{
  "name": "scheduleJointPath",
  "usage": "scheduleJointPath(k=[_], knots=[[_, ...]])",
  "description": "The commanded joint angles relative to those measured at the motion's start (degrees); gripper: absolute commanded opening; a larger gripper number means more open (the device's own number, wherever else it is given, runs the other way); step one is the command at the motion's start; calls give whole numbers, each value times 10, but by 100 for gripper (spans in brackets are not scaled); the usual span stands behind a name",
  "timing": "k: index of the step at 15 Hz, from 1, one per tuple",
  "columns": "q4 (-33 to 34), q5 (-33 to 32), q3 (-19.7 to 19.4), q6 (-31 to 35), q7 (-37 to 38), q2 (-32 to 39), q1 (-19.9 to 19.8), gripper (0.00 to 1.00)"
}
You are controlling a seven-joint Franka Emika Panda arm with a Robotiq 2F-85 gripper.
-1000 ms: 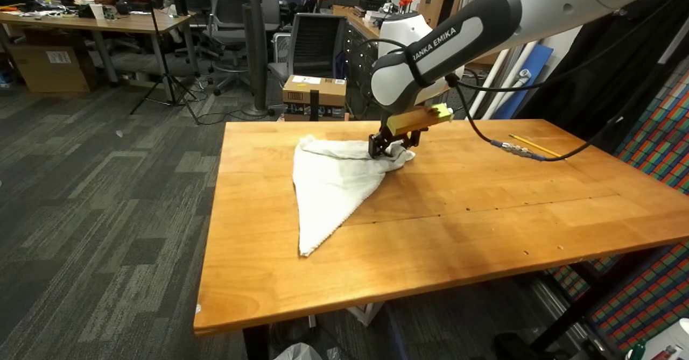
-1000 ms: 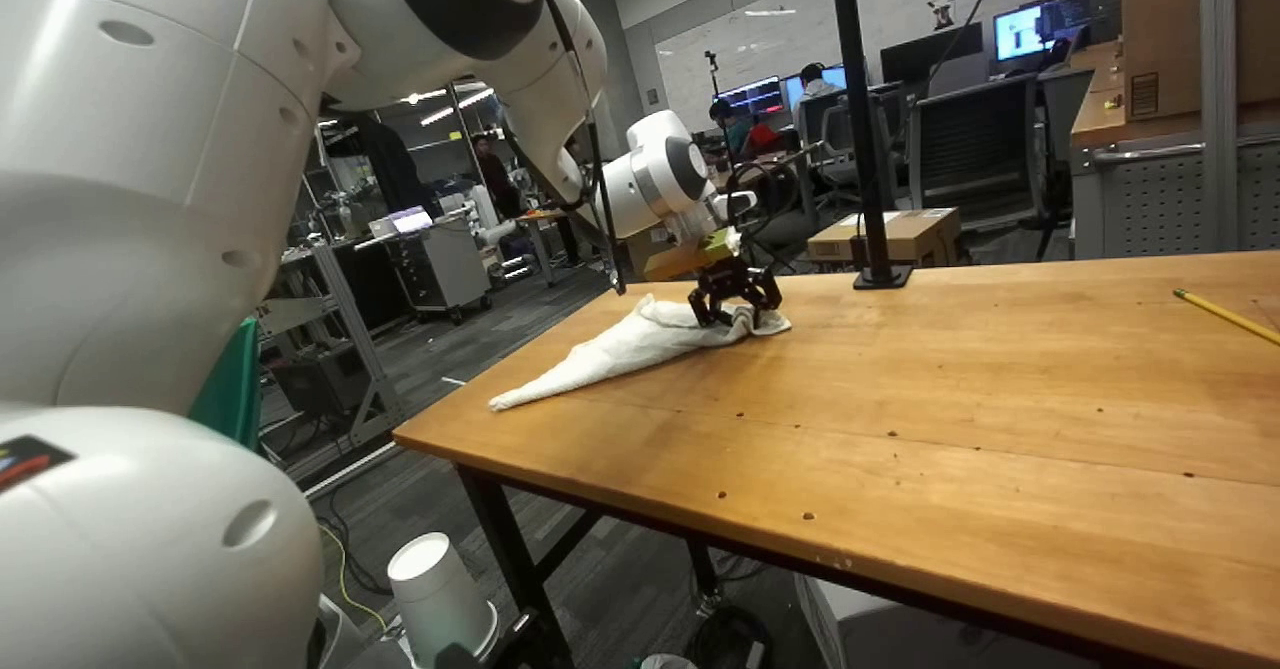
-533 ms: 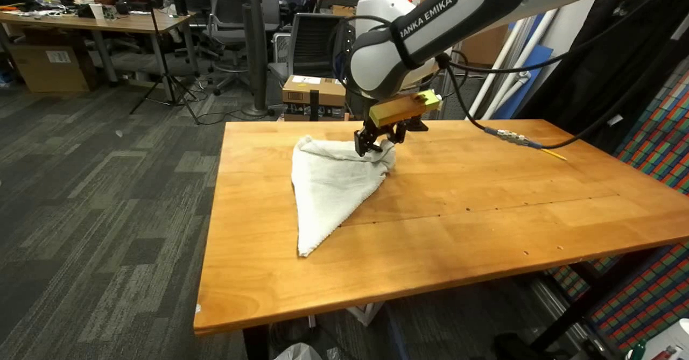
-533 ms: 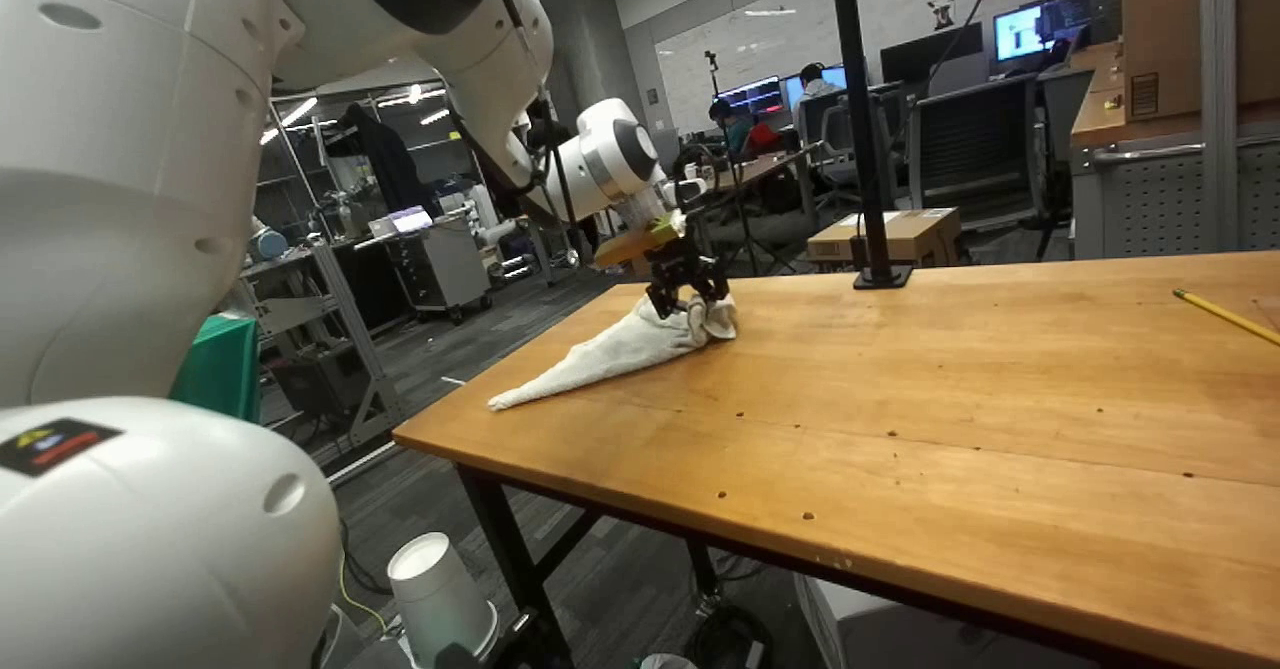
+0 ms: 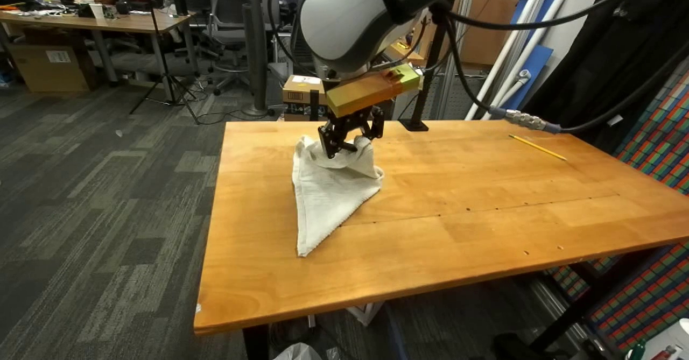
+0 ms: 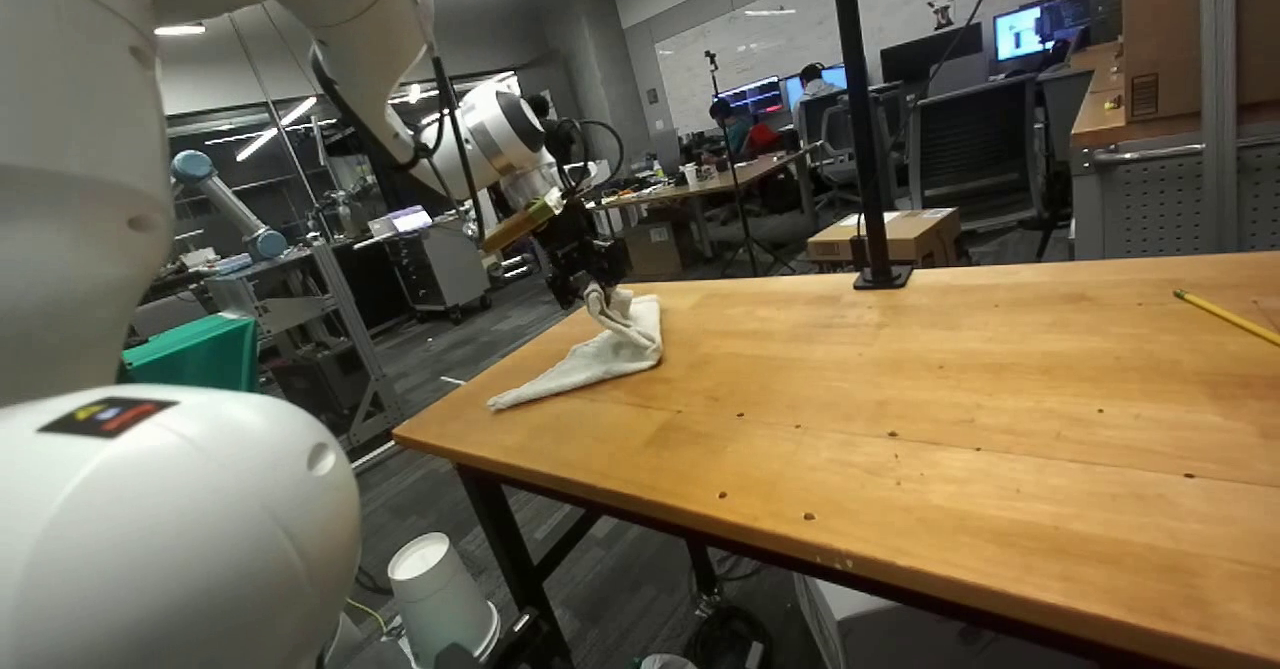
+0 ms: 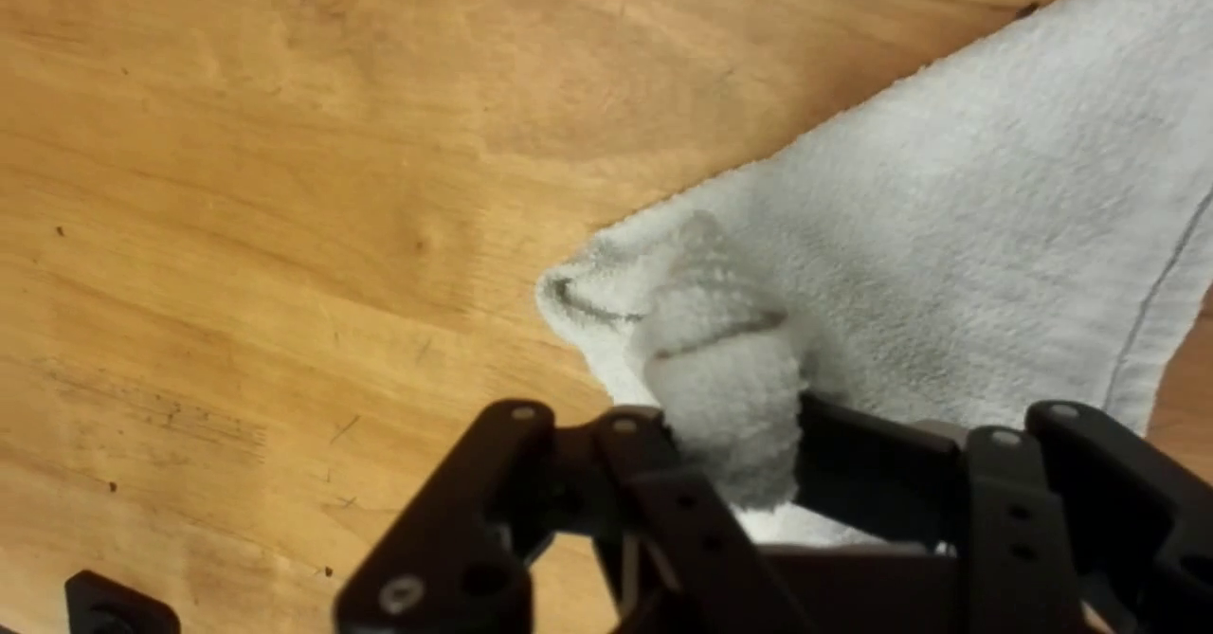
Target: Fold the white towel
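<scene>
The white towel [image 5: 328,204] lies on the wooden table as a rough triangle, its narrow point towards the camera in an exterior view. It also shows in an exterior view [image 6: 590,361] and in the wrist view [image 7: 957,208]. My gripper [image 5: 352,147], also visible in an exterior view [image 6: 588,284], is at the towel's wide end. In the wrist view, my gripper [image 7: 734,425] has a bunched fold of towel pinched between its fingers. That fold is raised a little above the table, and the rest lies flat. The fingertips are partly hidden by the cloth.
The wooden table [image 5: 457,247] has its edge near the towel's side. A yellow pencil [image 5: 538,147] lies on it, also seen in an exterior view [image 6: 1225,315]. A black post [image 6: 868,149] stands at the table edge. A cable [image 5: 592,126] hangs from the arm.
My gripper has moved left across the table in both exterior views, pulling the towel's gripped end with it. That end is bunched up and raised; the pointed end has stayed put.
</scene>
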Motion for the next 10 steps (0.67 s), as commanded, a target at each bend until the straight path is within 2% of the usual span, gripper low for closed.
scheduleJointPath(k=[1, 6, 10], knots=[[-27, -22, 23, -41, 46, -38, 13, 2], [-6, -28, 48, -114, 95, -27, 22, 1], [43, -42, 54, -195, 125, 5, 31, 1]])
